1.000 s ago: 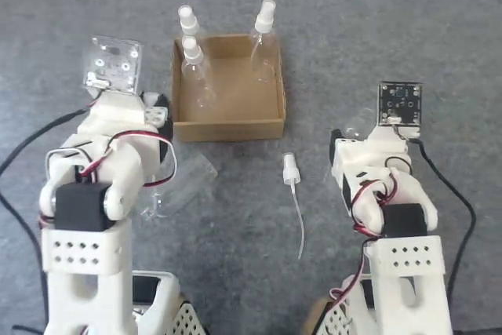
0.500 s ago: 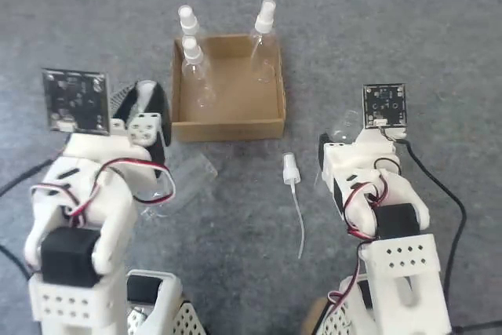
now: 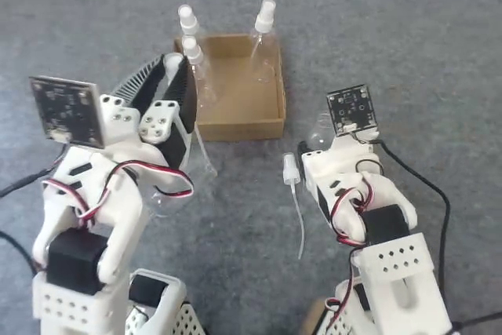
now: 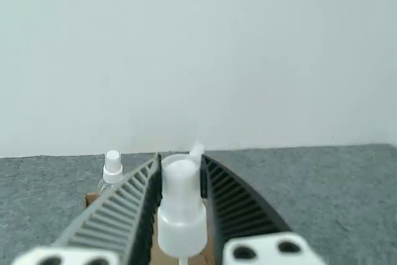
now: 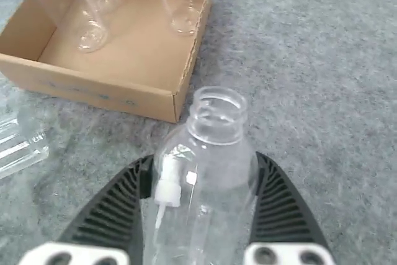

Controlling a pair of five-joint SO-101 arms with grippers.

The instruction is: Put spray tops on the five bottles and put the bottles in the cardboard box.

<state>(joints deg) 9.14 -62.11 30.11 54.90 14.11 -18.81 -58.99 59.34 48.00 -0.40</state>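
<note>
Since a second ago, lifts the left gripper [image 4: 180,162] higher and tips it forward beside the near left corner of the cardboard box [image 3: 235,127], and slides the right gripper [image 5: 203,162] in toward the middle. Clamps a white spray top [image 4: 182,215] between the left jaws, tube trailing below. Pinches an uncapped clear bottle [image 5: 208,122] between the right jaws, neck toward the box's near wall. Shows three capped bottles [image 3: 265,17] standing inside the box, a loose spray top [image 3: 291,169] on the mat between the arms, and an empty bottle [image 5: 18,144] lying near the box's front.
</note>
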